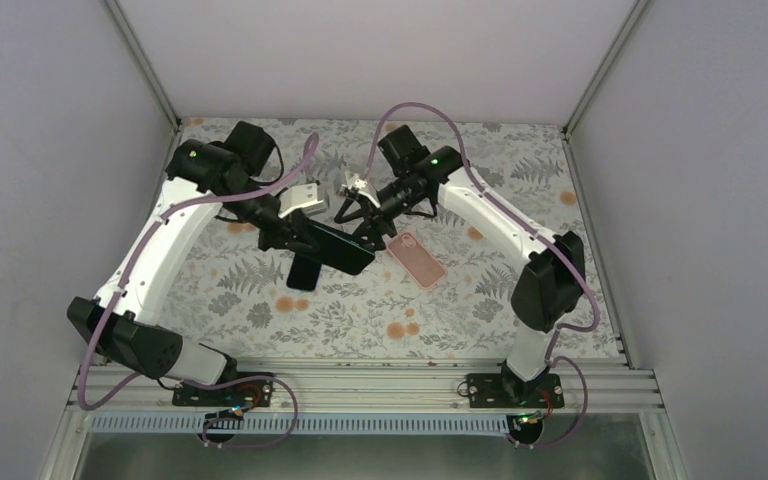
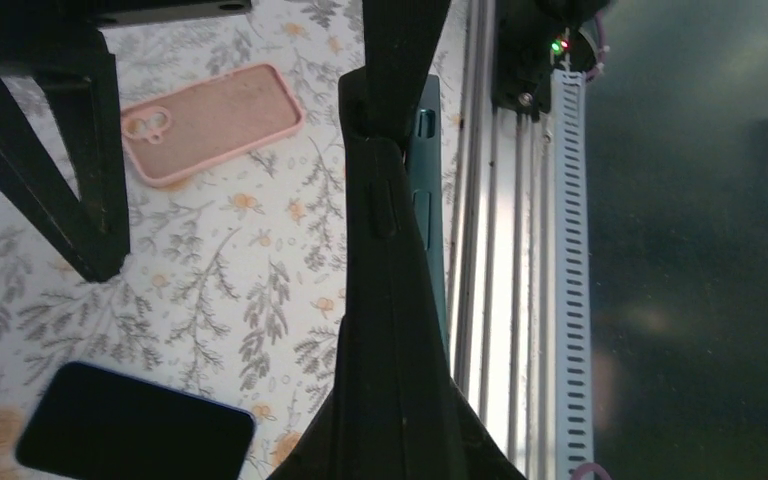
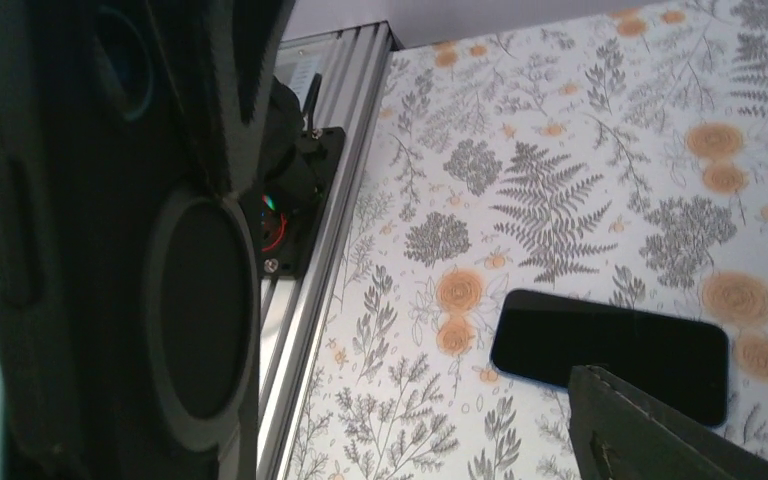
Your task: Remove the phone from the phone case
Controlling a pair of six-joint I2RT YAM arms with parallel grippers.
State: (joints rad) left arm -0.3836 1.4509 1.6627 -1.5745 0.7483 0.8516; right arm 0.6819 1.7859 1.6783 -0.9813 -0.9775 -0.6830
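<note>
Floral bench [image 1: 520, 310] below; the left hand [image 1: 295, 232] clamps the dark phone case [image 1: 345, 252] aloft, presumably steadying it for the right hand [image 1: 358, 222], fingers apart.

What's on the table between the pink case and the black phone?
Only bare flowery cloth between the pink case and the black phone, seen in the left wrist view.

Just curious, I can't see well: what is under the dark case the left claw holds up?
A black phone lies flat on the flowered table below the dark case in the left claw. From above, the case hides the phone's far end.
</note>
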